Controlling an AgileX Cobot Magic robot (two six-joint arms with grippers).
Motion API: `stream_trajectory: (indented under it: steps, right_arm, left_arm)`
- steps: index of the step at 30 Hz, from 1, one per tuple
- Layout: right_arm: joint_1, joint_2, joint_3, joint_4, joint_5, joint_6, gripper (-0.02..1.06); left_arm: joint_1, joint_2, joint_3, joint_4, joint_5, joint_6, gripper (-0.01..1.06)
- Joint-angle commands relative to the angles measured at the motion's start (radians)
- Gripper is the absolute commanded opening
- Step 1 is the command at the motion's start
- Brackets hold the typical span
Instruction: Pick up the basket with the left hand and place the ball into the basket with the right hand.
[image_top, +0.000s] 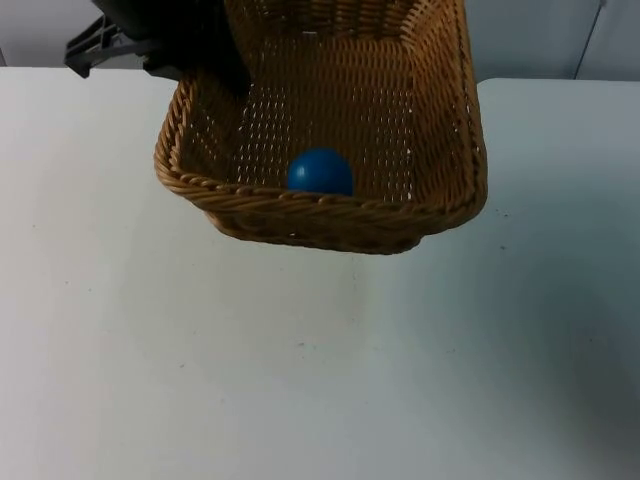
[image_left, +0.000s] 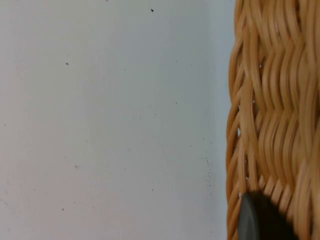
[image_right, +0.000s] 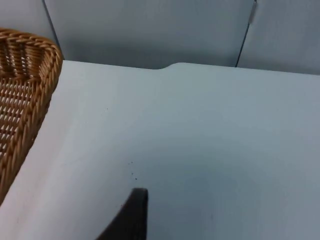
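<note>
A woven tan basket hangs tilted above the white table, its near rim lowest. A blue ball lies inside it against the near wall. My left gripper is shut on the basket's far left rim. In the left wrist view the wicker wall runs right beside the black fingertip. My right gripper is off to the right of the basket, low over bare table, with one corner of the basket beside it and nothing in it.
The white table spreads out in front of and below the basket. A grey partition wall closes off the table's far edge.
</note>
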Motion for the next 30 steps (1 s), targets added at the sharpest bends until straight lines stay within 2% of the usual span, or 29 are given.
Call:
stream_trajectory:
  steps: [1, 5, 10, 13, 17, 19, 30]
  right_arm:
    - [0.027, 0.008, 0.004, -0.030, -0.018, 0.005, 1.05]
    - [0.050, 0.021, 0.004, -0.079, -0.018, 0.057, 1.05]
    - [0.050, 0.037, 0.004, -0.143, -0.015, 0.106, 1.05]
    - [0.050, 0.043, 0.004, -0.172, -0.014, 0.114, 1.05]
    - [0.050, 0.058, 0.004, -0.181, -0.014, 0.121, 1.05]
    - [0.050, 0.075, 0.004, -0.181, -0.017, 0.121, 1.05]
    - [0.050, 0.088, 0.004, -0.208, -0.026, 0.137, 1.05]
  left_arm:
    - [-0.002, 0.001, -0.003, -0.028, -0.031, 0.001, 0.00]
    - [-0.004, 0.040, -0.003, -0.030, -0.043, 0.036, 0.00]
    - [-0.009, 0.145, 0.015, -0.135, -0.130, 0.127, 0.00]
    - [-0.009, 0.188, 0.019, -0.142, -0.148, 0.140, 0.00]
    - [-0.007, 0.247, 0.019, -0.175, -0.161, 0.140, 0.00]
    - [-0.007, 0.278, 0.019, -0.225, -0.182, 0.190, 0.00]
    - [0.029, 0.319, 0.019, -0.245, -0.196, 0.228, 0.02]
